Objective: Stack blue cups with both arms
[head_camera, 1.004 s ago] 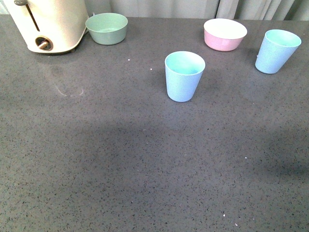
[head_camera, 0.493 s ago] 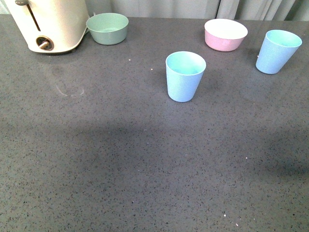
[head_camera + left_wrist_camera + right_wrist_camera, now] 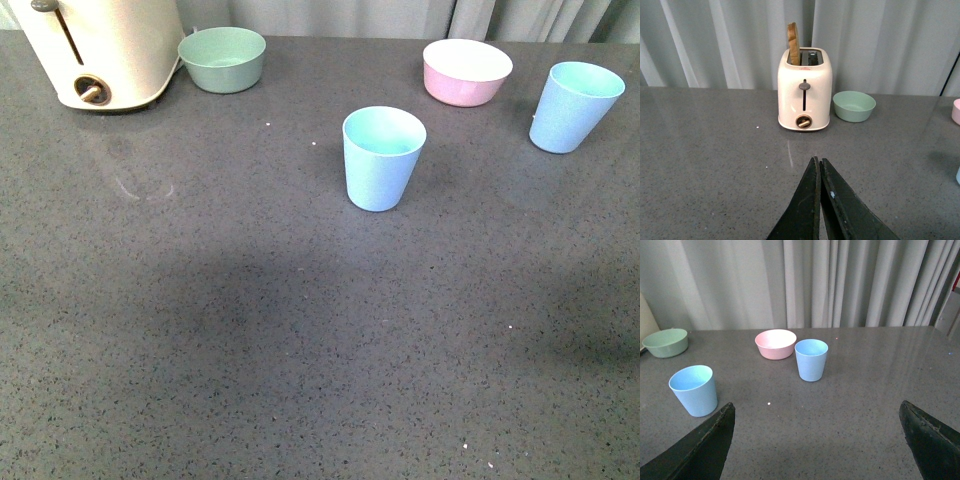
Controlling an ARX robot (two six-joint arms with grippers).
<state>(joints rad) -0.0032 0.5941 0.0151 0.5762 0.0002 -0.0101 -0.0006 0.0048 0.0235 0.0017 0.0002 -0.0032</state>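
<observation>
Two light blue cups stand upright on the dark grey countertop. One cup (image 3: 383, 158) is near the middle, the other cup (image 3: 572, 106) at the far right by the pink bowl. Both show in the right wrist view, the middle cup (image 3: 694, 390) and the far cup (image 3: 811, 359). Neither arm shows in the front view. My left gripper (image 3: 819, 161) is shut and empty above the counter, pointing at the toaster. My right gripper (image 3: 817, 410) is wide open and empty, well short of both cups.
A cream toaster (image 3: 100, 50) with a slice in it (image 3: 793, 44) stands at the back left, a green bowl (image 3: 222, 58) beside it. A pink bowl (image 3: 466, 71) sits at the back right. Grey curtains hang behind the counter.
</observation>
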